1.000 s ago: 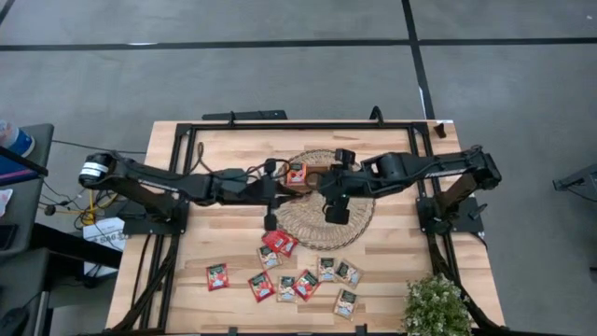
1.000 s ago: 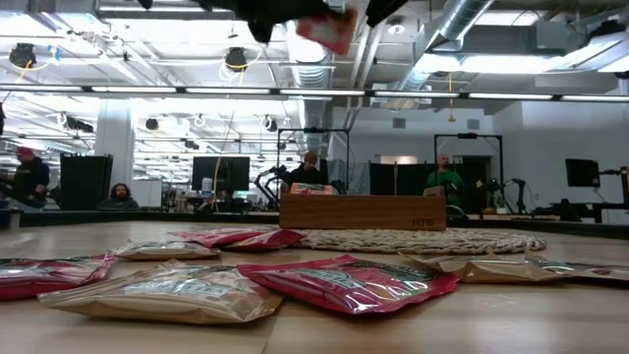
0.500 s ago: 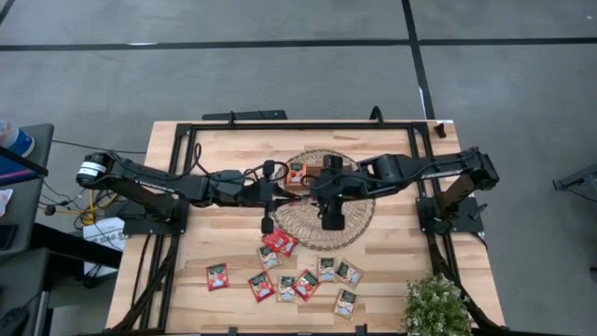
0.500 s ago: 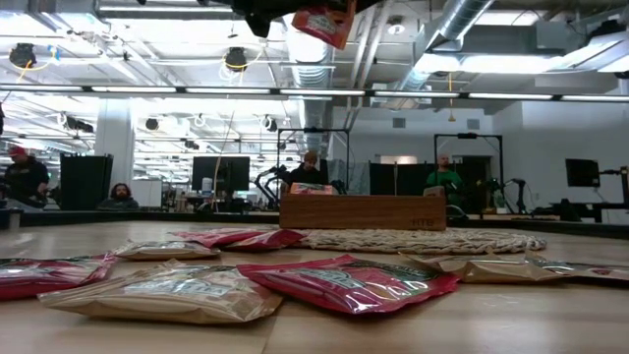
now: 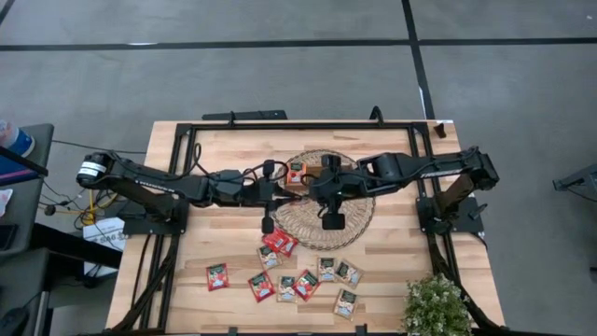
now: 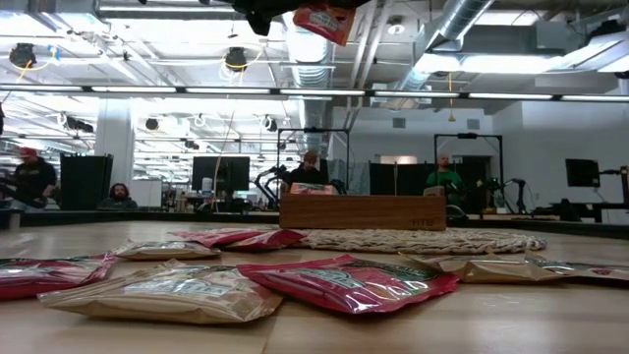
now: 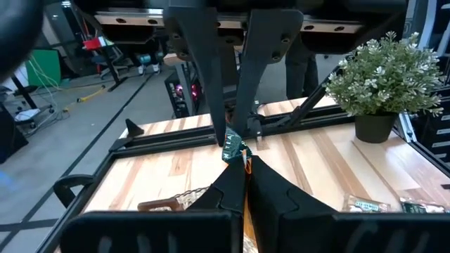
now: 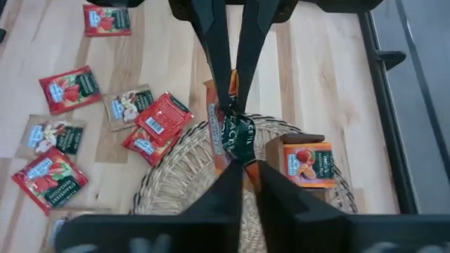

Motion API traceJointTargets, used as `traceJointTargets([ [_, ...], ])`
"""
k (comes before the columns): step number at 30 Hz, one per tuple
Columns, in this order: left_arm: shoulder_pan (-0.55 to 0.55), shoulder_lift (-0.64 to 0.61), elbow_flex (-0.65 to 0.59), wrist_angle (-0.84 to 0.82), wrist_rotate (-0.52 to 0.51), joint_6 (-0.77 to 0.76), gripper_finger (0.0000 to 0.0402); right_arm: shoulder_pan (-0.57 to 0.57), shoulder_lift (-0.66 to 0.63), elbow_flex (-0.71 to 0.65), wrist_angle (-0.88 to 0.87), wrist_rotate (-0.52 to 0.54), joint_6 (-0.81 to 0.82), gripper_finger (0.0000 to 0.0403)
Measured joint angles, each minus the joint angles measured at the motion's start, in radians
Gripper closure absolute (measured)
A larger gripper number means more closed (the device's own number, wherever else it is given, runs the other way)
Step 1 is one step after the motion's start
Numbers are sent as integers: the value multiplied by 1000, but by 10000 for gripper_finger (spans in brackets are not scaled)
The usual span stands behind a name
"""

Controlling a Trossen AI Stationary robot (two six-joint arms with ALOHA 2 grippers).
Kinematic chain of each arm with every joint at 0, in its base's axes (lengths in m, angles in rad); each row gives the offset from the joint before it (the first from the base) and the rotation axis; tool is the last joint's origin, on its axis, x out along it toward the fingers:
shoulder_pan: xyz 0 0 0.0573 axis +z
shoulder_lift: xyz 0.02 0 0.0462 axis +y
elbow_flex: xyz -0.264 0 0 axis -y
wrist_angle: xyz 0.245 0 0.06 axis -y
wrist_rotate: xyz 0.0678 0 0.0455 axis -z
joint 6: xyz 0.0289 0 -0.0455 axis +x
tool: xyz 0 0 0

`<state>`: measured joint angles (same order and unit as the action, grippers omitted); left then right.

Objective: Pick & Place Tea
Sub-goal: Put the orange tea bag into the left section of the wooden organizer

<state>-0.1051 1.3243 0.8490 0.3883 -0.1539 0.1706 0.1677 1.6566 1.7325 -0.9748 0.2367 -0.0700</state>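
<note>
**A:** Where are the arms?

**B:** Both reach in over the middle of the table [image 5: 215, 149], left from the left, right from the right. The tips meet in the air above the left part of the mat [image 5: 359, 219].

**A:** Left gripper [image 7: 244, 172]?

**B:** Pinched shut on the held sachet [image 8: 235, 133]. Its fingers clamp one edge.

**A:** Right gripper [image 8: 246, 169]?

**B:** Also closed narrow on that sachet, on the opposite edge. Both wrist views show two pairs of dark fingers converging on the one packet.

**A:** The packet itself?

**B:** Orange, with a dark label. It is held on edge, well clear of the table. In the low view it hangs at the very top, high above the tray [image 6: 364, 211].

**A:** And the tray?

**B:** Brown wood, standing on the far-left part of the mat. One orange sachet [image 8: 307, 163] shows in it. I cannot tell which compartment.

**A:** The rest of the tea?

**B:** Two red sachets [image 5: 278, 243] overlap at the mat's near-left edge, touching it. The loose sachets [image 5: 303, 280] lie scattered near that, toward the table's near edge, red and pale ones mixed, some overlapping. One red sachet [image 5: 216, 276] lies apart, to the left of the group.

**A:** Anything else?

**B:** A potted plant [image 5: 436, 306] at the near-right corner. In the low view, people sit and stand in the room beyond the table.
</note>
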Motion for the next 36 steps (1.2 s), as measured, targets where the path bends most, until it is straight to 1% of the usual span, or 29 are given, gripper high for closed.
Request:
traceJointTargets([
  [3,0,0,0,3,-2,2,401,1,0,0,-1,35,-2,398],
  [5,0,0,0,4,-24,2,401,0,0,0,-3,39,0,400],
  [8,0,0,0,7,-85,6,397,0,0,0,-3,51,5,402],
  [12,-1,1,0,15,-228,1,377,-1,0,0,-10,63,17,403],
  [14,-1,1,0,23,-262,0,368,-1,0,0,-12,62,17,403],
  [17,0,1,0,8,-254,-3,358,0,0,0,-16,56,17,403],
  [21,0,1,0,-1,-235,-29,355,0,0,0,-18,52,18,403],
  [23,0,1,0,10,-268,-53,355,0,0,0,-11,53,18,403],
  [25,0,1,0,9,-282,-46,355,0,0,0,-12,53,18,403],
  [29,-5,1,0,9,-252,-31,351,0,0,0,-15,52,18,403],
  [32,-13,1,0,6,-229,-25,335,-7,0,0,-21,50,18,403],
  [34,-20,1,0,1,-225,-25,318,-19,0,0,-26,50,18,403],
  [36,-32,1,0,-29,-195,-21,300,-34,0,0,-37,45,18,403],
])
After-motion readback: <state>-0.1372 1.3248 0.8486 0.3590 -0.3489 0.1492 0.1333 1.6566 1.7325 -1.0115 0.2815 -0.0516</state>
